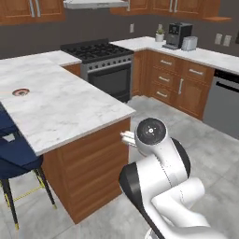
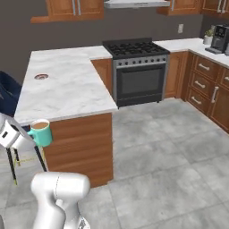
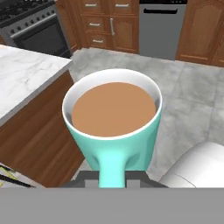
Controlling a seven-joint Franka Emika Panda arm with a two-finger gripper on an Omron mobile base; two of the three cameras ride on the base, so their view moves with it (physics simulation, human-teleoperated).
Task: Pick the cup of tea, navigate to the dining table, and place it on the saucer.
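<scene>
My gripper (image 3: 113, 176) is shut on the handle of the cup of tea (image 3: 113, 117), a teal mug with a pale rim, full of brown liquid and held upright. In the right base view the cup of tea (image 2: 41, 132) hangs beside the near corner of the dining table (image 2: 71, 96), just below its marble top, with the gripper (image 2: 29, 133) at its left. A small round saucer (image 2: 41, 76) lies far back on that top. In the left base view the saucer (image 1: 20, 92) sits near the left edge of the dining table (image 1: 70, 112).
A blue stool (image 1: 16, 156) stands at the table's left side. Behind are a black stove (image 2: 136, 58), wall drawers (image 1: 179, 81), a dishwasher (image 1: 223, 105), a coffee machine (image 1: 178, 34) and a toaster (image 1: 189, 43). Grey tile floor (image 2: 165, 152) lies open to the right.
</scene>
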